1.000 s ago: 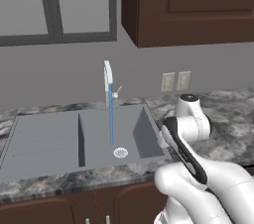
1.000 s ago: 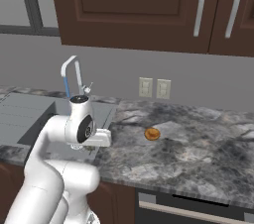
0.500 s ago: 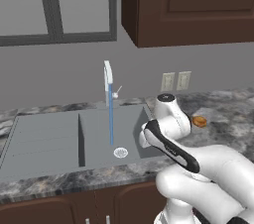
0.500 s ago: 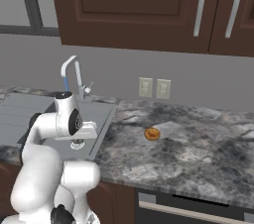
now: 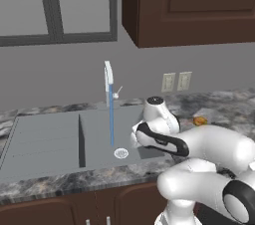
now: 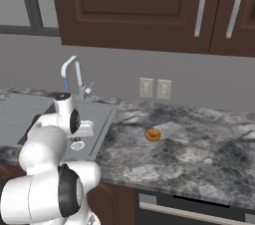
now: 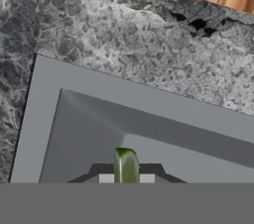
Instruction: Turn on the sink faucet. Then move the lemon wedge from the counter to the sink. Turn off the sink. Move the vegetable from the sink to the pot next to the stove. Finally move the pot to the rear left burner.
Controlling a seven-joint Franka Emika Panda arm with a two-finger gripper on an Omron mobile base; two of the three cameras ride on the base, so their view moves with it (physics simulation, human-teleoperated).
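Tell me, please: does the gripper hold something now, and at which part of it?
The gripper is shut on the lemon wedge, pinching its lower end; its pointed green tip sticks out above the sink.

Grey wall [image 5: 60, 77] — dark wood cabinets [image 6: 134, 10], window [image 5: 55, 2], twin outlets [image 6: 153, 88].

Arm [image 5: 164, 142] swung leftward from over the counter [image 6: 189, 144] to above the sink [image 5: 94, 142], elbow now nearer the drain [image 5: 121, 153]. Orange item [image 6: 152, 134] on counter uncovered, previously hidden in left base view.

Two base views behind the arm share the sink [image 5: 55, 134]; hand view looks close into it
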